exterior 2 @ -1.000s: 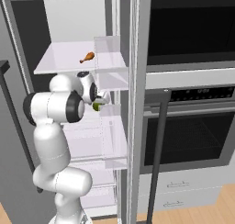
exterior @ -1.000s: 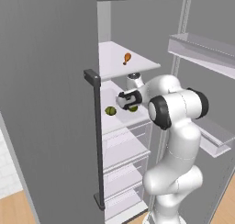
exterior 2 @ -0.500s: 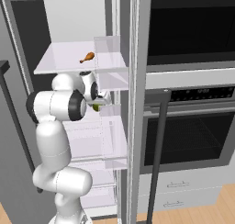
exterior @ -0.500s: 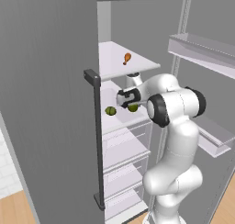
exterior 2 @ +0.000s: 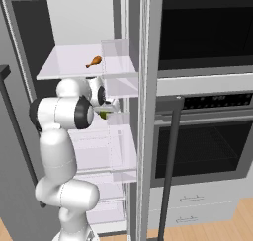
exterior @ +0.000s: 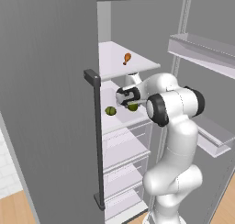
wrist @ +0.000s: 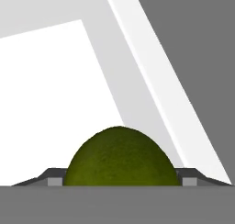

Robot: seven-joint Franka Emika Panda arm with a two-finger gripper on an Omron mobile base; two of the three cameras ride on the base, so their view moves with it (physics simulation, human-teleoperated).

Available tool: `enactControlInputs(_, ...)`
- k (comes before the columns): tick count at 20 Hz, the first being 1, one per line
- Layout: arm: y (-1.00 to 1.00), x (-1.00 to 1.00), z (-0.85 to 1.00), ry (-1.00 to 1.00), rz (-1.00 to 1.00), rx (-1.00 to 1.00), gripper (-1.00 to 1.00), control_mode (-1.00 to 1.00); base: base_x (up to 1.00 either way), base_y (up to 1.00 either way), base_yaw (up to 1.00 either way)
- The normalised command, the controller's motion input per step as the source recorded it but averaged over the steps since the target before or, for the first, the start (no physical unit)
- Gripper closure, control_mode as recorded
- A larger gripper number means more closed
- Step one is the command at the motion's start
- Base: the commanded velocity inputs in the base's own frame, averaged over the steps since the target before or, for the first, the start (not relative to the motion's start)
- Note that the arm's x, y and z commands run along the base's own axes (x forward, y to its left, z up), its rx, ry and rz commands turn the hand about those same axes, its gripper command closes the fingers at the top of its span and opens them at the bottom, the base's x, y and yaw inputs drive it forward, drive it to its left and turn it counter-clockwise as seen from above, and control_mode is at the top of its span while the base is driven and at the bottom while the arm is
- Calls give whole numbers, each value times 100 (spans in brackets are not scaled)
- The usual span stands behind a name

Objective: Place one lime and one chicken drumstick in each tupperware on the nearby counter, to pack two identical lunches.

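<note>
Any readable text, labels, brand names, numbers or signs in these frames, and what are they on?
None can be read.
The fridge shelves, the lime at the gripper and the chicken drumstick are all plain.
The dark control strip above the oven door carries a few tiny marks, too small to read.
</note>
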Motion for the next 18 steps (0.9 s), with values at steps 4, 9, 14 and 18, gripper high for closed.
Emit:
enactControlInputs(4,0,-62,0,-28,0,0,100,-100,0,0,0)
enactControlInputs(9,0,-82,-12,-31,0,0,100,-100,0,0,0)
enactControlInputs(14,0,-69,81,-46,-9,1,100,-100,0,0,0)
enactControlInputs(18,13,-87,100,-26,-3,0,100,-100,0,0,0)
